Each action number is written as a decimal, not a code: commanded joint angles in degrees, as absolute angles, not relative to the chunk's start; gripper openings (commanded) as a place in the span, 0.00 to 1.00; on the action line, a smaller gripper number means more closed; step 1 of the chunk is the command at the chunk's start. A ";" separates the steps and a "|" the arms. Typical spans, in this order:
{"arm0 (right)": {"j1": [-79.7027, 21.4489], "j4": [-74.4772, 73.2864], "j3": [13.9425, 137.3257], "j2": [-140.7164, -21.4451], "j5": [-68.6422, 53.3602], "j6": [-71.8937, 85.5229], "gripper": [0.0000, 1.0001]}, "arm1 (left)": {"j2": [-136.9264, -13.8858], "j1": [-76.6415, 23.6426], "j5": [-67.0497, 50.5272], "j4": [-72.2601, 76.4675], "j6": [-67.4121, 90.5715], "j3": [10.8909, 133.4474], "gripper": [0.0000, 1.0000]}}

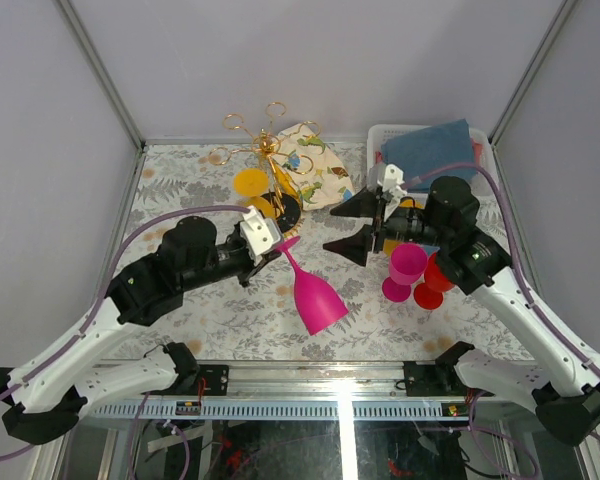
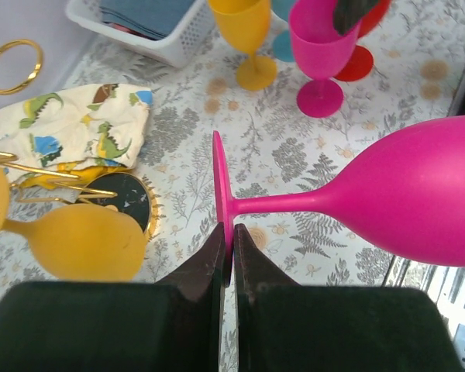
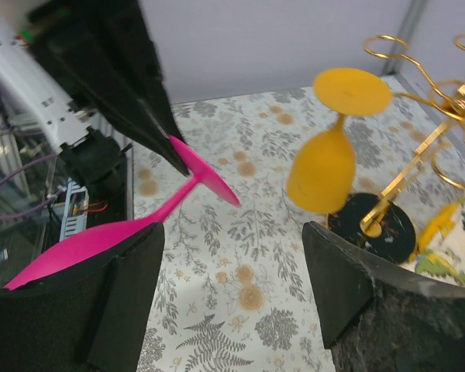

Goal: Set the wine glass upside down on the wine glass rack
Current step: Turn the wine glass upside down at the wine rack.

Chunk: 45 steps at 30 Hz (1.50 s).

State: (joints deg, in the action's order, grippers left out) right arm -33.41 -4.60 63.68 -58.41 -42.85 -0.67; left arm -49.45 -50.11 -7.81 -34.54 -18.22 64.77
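**A:** Where is the wine glass (image 1: 318, 297) now?

**B:** Off the desk (image 1: 230, 320), near its middle. It lies almost level, with the bowl pointing to 5 o'clock. The left tool (image 1: 279, 244) is clamped edge-on onto the thin round foot, and nothing else supports the glass.

**A:** And the right tool (image 1: 330, 229)?

**B:** It is at about 3 o'clock from the foot, with its jaws spread wide and nothing between them.

**A:** How will the glass handle?

**B:** It looks like matt plastic, so probably light, stiff and not very fragile. It is smooth, though, and the bowl hangs far out from the pinch, so it could swivel in the grip.

**A:** Where would you take hold?

**B:** On the stem close to the bowl, or around the bowl itself. That leaves the foot free to slide into a loop of the wine glass rack (image 1: 268, 150) at 12 o'clock. A yellow glass (image 3: 322, 167) already hangs there upside down.
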 commanded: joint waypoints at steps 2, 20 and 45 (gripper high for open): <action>-39.83 -1.30 65.09 -60.39 -46.27 -9.32 0.79 | -50.42 -50.19 -13.54 -36.11 -21.15 67.01 0.00; -43.82 -9.39 70.94 -69.87 -51.02 -19.75 0.70 | -51.88 -50.19 -17.61 -37.36 -22.55 67.44 0.00; -44.43 -11.69 72.73 -72.98 -54.86 -21.45 0.45 | -52.64 -50.19 -16.07 -36.84 -23.25 66.82 0.00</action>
